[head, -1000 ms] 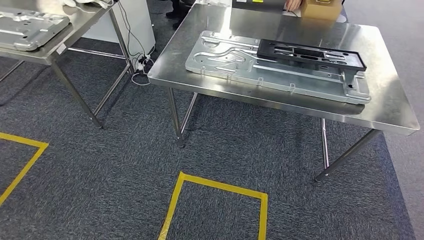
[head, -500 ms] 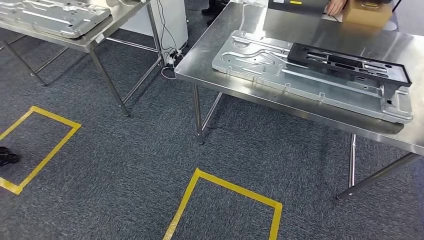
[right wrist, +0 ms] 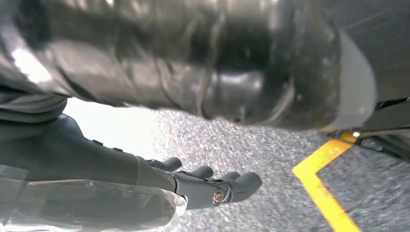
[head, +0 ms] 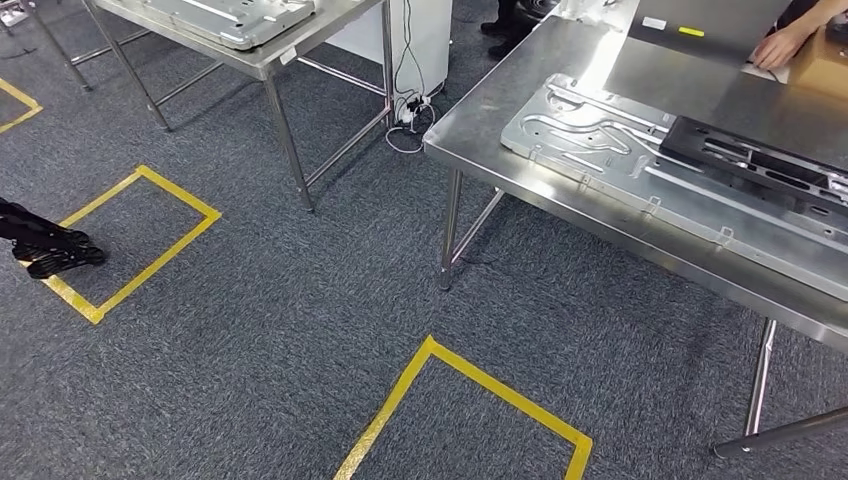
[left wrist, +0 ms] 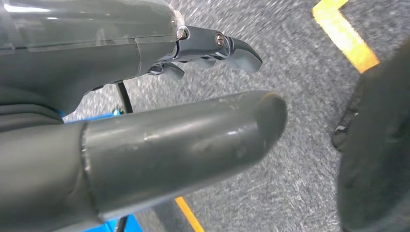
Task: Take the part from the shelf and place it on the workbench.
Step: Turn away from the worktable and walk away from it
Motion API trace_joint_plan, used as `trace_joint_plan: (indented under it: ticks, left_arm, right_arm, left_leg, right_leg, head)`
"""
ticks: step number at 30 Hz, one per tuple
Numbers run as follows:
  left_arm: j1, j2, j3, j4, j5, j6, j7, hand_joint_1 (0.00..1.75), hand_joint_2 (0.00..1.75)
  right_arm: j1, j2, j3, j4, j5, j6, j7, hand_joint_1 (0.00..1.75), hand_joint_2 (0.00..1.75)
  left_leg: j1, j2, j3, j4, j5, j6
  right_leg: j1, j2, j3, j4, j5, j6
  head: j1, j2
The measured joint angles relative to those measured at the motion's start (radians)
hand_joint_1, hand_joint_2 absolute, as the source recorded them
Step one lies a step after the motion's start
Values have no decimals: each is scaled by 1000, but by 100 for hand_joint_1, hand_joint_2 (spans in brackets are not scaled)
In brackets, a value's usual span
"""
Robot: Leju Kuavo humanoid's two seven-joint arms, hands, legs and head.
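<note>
Grey carpet floor [head: 250, 330] marked with yellow tape squares [head: 470, 400]; one square ahead, another to the left with a dark foot-like shape [head: 45, 245] resting on its edge, too cut off to name

Steel counter [head: 480, 130] at right, carrying a large stamped sheet-metal panel [head: 600, 135] lying flat, running off the right edge of the head view. Black plastic frame part [head: 760, 165] lying on top of that panel, touching it, its far end cut off by the picture edge. A person's hand [head: 780, 45] at the counter's far side, beside a brown cardboard box [head: 825, 65] that is mostly cropped away

Second steel counter [head: 270, 50] at upper left, well apart from the first, bearing another stamped metal panel [head: 240, 15] partly cut off at the top. Between the two counters a white cabinet [head: 425, 30] with cables [head: 405, 110] trailing to the floor

Left hand [left wrist: 208, 87] seen over blurred carpet, released, thick thumb and darker fingers [left wrist: 237, 48] apart, grasping nothing. Right hand [right wrist: 203, 169] likewise over carpet and a strip of yellow tape, fingers stretched out and empty, thumb large and motion-blurred across the frame. Bright glare beside the right hand, washed out beyond reading
</note>
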Motion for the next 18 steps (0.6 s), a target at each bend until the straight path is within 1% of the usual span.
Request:
trace_joint_plan:
  ticks: [1, 2, 3, 4, 5, 6, 7, 8, 9, 10, 11, 12, 13, 14, 15, 16, 17, 18]
  left_arm:
    - [-1, -1, -2, 0, -1, 0, 0, 0, 0]
    - [-3, -1, -3, 0, -3, 0, 0, 0, 0]
    - [-3, -1, -4, 0, -4, 0, 0, 0, 0]
    - [-3, -1, -5, 0, -5, 0, 0, 0, 0]
    - [-3, -2, -5, 0, -6, 0, 0, 0, 0]
    - [-3, -2, -6, 0, -6, 0, 0, 0, 0]
    - [-3, -3, -7, 0, -7, 0, 0, 0, 0]
    - [-4, -4, -9, 0, -7, 0, 0, 0, 0]
    - [-4, -4, -11, 0, -7, 0, 0, 0, 0]
    - [-4, -4, -12, 0, -7, 0, 0, 0, 0]
    - [-3, -4, -13, 0, -7, 0, 0, 0, 0]
    - [-1, -4, -14, 1, -7, 0, 0, 0, 0]
    - [1, -4, -14, 1, -7, 0, 0, 0, 0]
    - [2, -5, -15, 1, -7, 0, 0, 0, 0]
    - [1, -5, -15, 1, -7, 0, 0, 0, 0]
    - [-1, -4, -16, 1, -7, 0, 0, 0, 0]
    - [-3, -4, -16, 2, -7, 0, 0, 0, 0]
    - [-4, -4, -17, 2, -7, 0, 0, 0, 0]
  right_arm:
    - [2, 0, 0, 0, 2, -1, 1, 0, 0]
    - [3, 0, 0, 0, 4, -2, 1, 0, 0]
    - [4, 0, 0, 0, 5, -2, 2, 0, 0]
    - [5, 0, 0, 0, 6, -2, 2, 0, 0]
    - [5, 0, 0, 0, 6, -2, 2, 0, 0]
    - [5, 0, 0, 0, 6, -3, 2, 0, 0]
    - [6, 0, 0, 0, 7, -3, 2, 0, 0]
    - [8, 0, 0, 0, 7, -3, 2, 0, 0]
    - [9, 0, 0, 1, 7, -3, 2, 0, 0]
    - [8, 0, 0, 2, 7, -3, 2, 0, 0]
    - [7, 0, 0, 2, 7, -3, 3, 0, 0]
    - [4, 0, 0, 2, 7, -3, 3, 0, 0]
    - [2, 0, 0, 2, 7, -3, 3, 0, 0]
    - [2, 0, 0, 2, 7, -3, 4, 0, 0]
    - [3, -1, 0, 2, 7, -3, 4, 0, 0]
    - [5, -1, 0, 2, 7, -3, 4, 0, 0]
    - [7, 0, 0, 2, 7, -3, 4, 0, 0]
    - [8, 0, 0, 2, 7, -3, 4, 0, 0]
  left_leg:
    - [2, -10, 0, -2, 3, 4]
    - [2, -21, -2, -1, 5, 6]
    - [2, -33, -5, 0, 5, 7]
    - [2, -47, -5, 1, 5, 7]
    - [3, -62, -5, 4, 5, 6]
    - [3, -78, -5, 7, 3, 4]
    - [4, -94, -5, 12, 0, 0]
    - [4, -108, -8, 18, -4, -5]
    - [3, -120, -12, 24, -7, -12]
    - [3, -129, -17, 29, -9, -18]
    - [3, -138, -22, 30, -9, -24]
    - [5, -147, -25, 29, -7, -31]
    - [7, -144, -27, 31, -8, -36]
    - [7, -124, -32, 42, -16, -41]
    - [7, -96, -45, 71, -35, -46]
    - [7, -64, -68, 121, -64, -50]
    - [7, -42, -100, 187, -98, -53]
    - [7, -33, -133, 253, -126, -56]
  right_leg:
    - [-3, 35, -26, 57, -35, 2]
    - [-5, 56, -61, 126, -70, 3]
    - [-5, 65, -94, 191, -96, 5]
    - [-6, 68, -115, 228, -101, 6]
    - [-8, 70, -120, 230, -85, 6]
    - [-10, 74, -103, 189, -48, 7]
    - [-14, 89, -74, 118, -5, 7]
    - [-17, 113, -46, 52, 25, 6]
    - [-19, 131, -26, 1, 45, 5]
    - [-19, 144, -18, -22, 50, 2]
    - [-16, 145, -18, -24, 47, -1]
    - [-15, 133, -18, -25, 48, -7]
    - [-15, 122, -17, -28, 50, -14]
    - [-15, 110, -14, -33, 52, -23]
    - [-16, 96, -11, -37, 53, -30]
    - [-15, 81, -9, -40, 53, -37]
    - [-12, 66, -9, -40, 52, -40]
    - [-10, 50, -9, -40, 50, -42]
  head:
    - [0, 0]
    - [0, 0]
    - [0, 0]
    - [0, 0]
    - [0, 0]
    - [0, 0]
    - [0, 0]
    - [0, 0]
    - [0, 0]
    - [0, 0]
    - [0, 0]
    - [0, 0]
    - [0, 0]
    - [-1, 0]
    - [-1, 0]
    - [-1, 0]
    - [-2, 0]
    - [-2, 0]
